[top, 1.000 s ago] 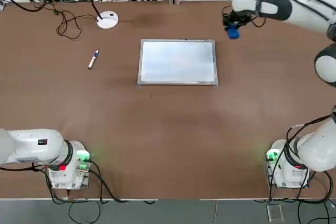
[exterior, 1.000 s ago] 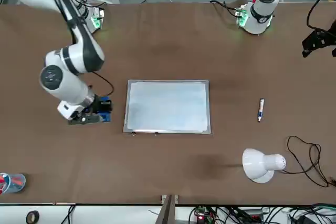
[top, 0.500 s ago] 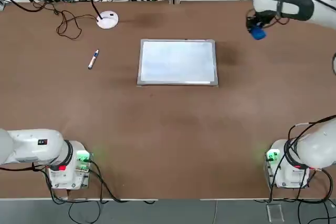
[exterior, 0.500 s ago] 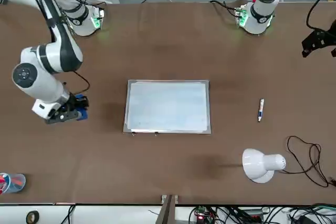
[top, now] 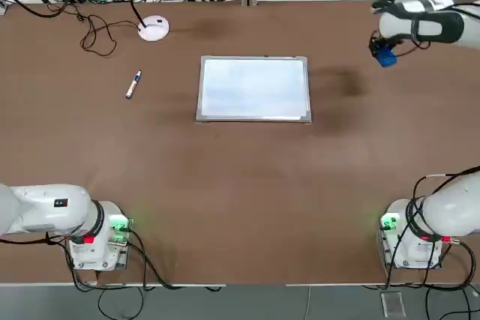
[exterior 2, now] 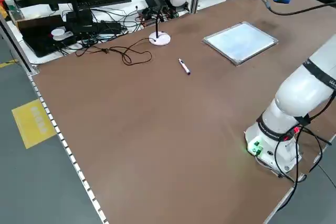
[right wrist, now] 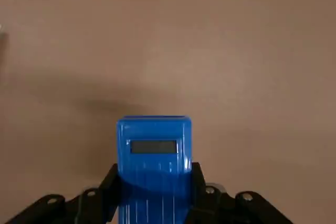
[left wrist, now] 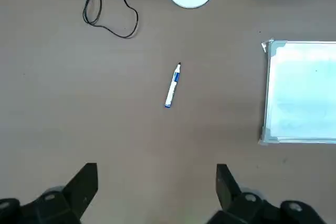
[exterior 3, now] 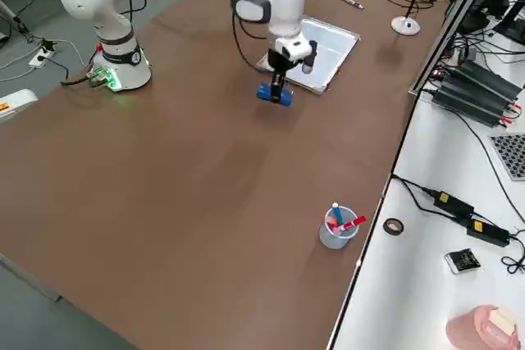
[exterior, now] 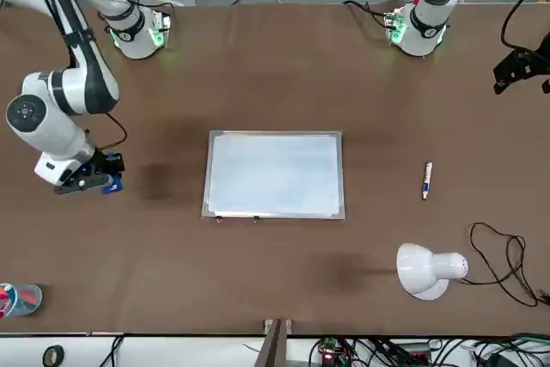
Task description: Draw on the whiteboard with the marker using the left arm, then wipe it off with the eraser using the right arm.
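Looks like we're at the tail end: whiteboard point(top: 253, 88) mid-table looks clean, marker point(top: 133, 85) lies well apart, right gripper point(exterior: 96, 183) clamped on the eraser point(exterior: 111, 184) above the table near its far right corner, so next it just needs setting down, while the left gripper point(left wrist: 156, 192) hangs wide open holding nothing.

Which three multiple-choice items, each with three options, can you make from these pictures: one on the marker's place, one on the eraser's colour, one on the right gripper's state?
1. Where does the marker lie?
A. on the whiteboard
B. on the table, apart from the whiteboard
C. in the left gripper

2. What colour is the eraser?
A. blue
B. red
C. green

3. What is the right gripper doing?
A. stands open
B. is shut on the eraser
C. is shut on the marker

Answers: 1 B, bare table lies between them; 2 A, its block is bright blue; 3 B, the fingers clamp its sides.
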